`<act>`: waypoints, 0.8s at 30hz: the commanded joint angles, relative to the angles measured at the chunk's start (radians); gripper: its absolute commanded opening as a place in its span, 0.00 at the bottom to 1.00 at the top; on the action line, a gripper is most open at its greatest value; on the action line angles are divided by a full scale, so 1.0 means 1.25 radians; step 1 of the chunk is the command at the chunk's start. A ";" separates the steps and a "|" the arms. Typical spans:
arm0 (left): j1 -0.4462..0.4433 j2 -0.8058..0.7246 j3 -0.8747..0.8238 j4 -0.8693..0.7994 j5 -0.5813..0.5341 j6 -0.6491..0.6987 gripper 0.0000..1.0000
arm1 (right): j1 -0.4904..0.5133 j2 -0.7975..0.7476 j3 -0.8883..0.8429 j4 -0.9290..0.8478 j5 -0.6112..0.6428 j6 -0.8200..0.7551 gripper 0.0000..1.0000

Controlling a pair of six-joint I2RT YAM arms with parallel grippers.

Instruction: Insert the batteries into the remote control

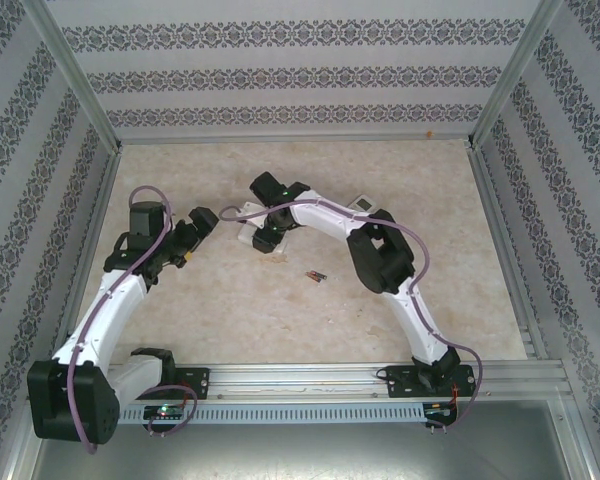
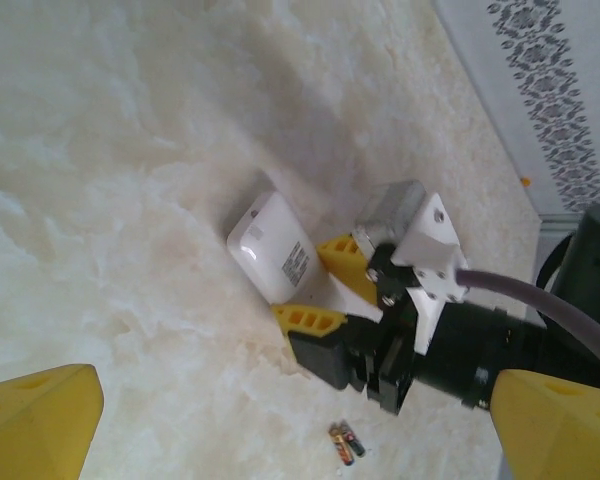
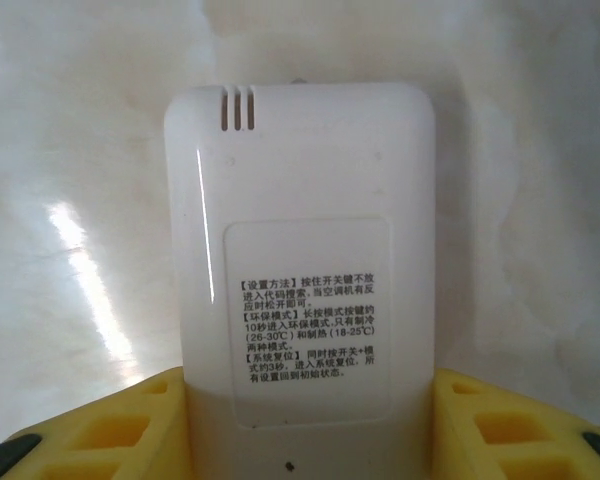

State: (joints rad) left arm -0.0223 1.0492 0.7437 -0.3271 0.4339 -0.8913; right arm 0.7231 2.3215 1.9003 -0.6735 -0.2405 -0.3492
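Tabletop (image 1: 280, 310) pale and marbled, walls (image 1: 280, 80) floral-striped; left claw (image 1: 200, 236) apart, right claw (image 3: 310, 390) tight around remote control (image 3: 300, 200).

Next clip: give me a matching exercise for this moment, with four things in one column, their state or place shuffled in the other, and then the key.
Things:
1. remote control
2. batteries
3. left gripper
4. right gripper

States or places:
A. lying loose on the table, untouched
B. open, holding nothing
C. white, printed label facing up
D. closed on the sides of item 1

Pairs: 1-C, 2-A, 3-B, 4-D
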 commanded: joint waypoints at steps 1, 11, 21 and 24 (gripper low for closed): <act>0.011 -0.018 -0.004 0.052 0.052 -0.087 0.98 | -0.015 -0.184 -0.135 0.215 -0.171 0.229 0.41; 0.008 0.059 0.028 0.153 0.176 -0.153 0.71 | 0.066 -0.259 -0.229 0.359 -0.164 0.491 0.42; 0.007 0.102 0.035 0.039 0.112 -0.142 0.32 | 0.116 -0.229 -0.178 0.361 -0.156 0.514 0.42; 0.001 0.106 0.048 0.014 0.096 -0.118 0.17 | 0.122 -0.227 -0.170 0.357 -0.153 0.528 0.43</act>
State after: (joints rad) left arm -0.0185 1.1786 0.7616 -0.2424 0.5724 -1.0451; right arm 0.8619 2.0274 1.6424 -0.2638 -0.4404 0.2859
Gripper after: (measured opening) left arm 0.195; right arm 0.466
